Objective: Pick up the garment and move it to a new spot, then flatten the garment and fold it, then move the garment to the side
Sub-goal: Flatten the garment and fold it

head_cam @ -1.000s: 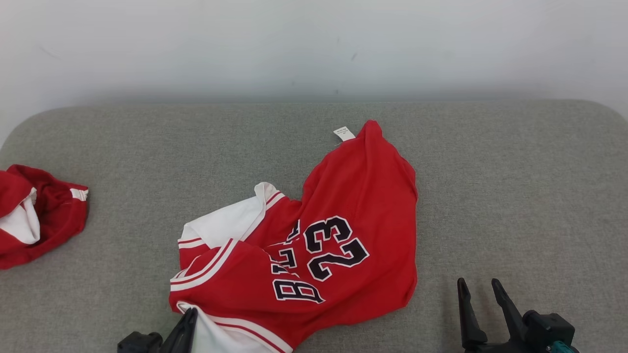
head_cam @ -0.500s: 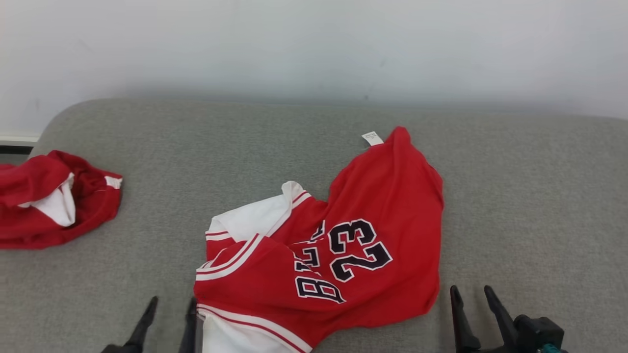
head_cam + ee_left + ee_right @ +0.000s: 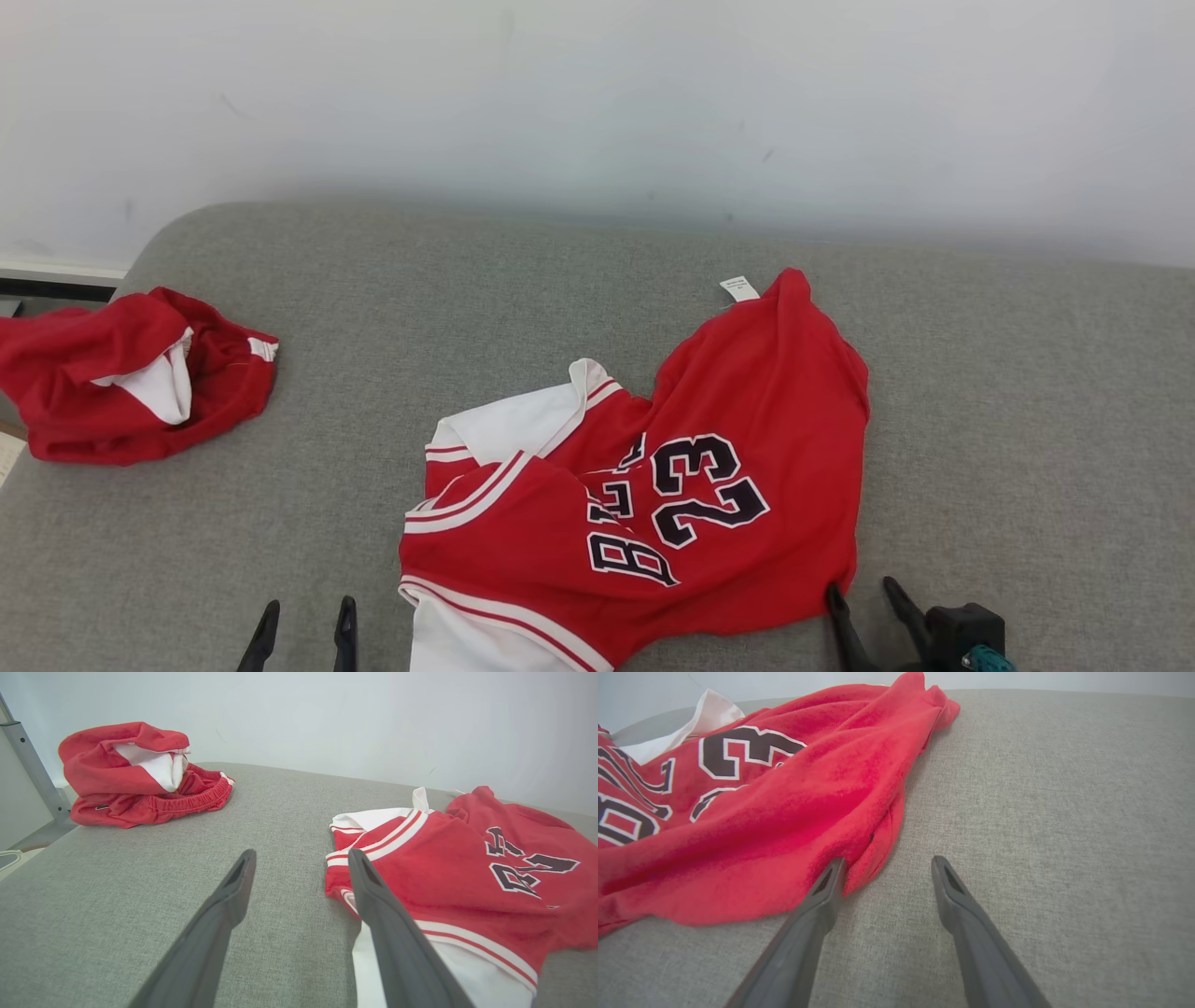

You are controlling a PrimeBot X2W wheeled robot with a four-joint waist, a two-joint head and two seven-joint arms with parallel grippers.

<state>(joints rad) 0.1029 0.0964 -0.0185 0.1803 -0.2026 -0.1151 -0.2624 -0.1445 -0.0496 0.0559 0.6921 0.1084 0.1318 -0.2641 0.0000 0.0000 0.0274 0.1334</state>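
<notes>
Jersey [image 3: 728, 392], red fabric with white trim, lies crumpled on the grey woven cushion [image 3: 1027, 420]; left gripper [image 3: 310, 607] is raised and right gripper [image 3: 860, 586] sits low beside it, fingers apart.

- Bright, even white light from overhead, with no glare anywhere on the grey cushion [image 3: 1027, 392].
- A dim, soft band of shade runs along the wall [image 3: 597, 93] just above the cushion's far edge.
- The jersey [image 3: 728, 448] casts only a thin, faint shadow at its hem.
- Both wrist views bow at the edges, and the dark fingers [image 3: 210, 933] nearest the lens look soft.
</notes>
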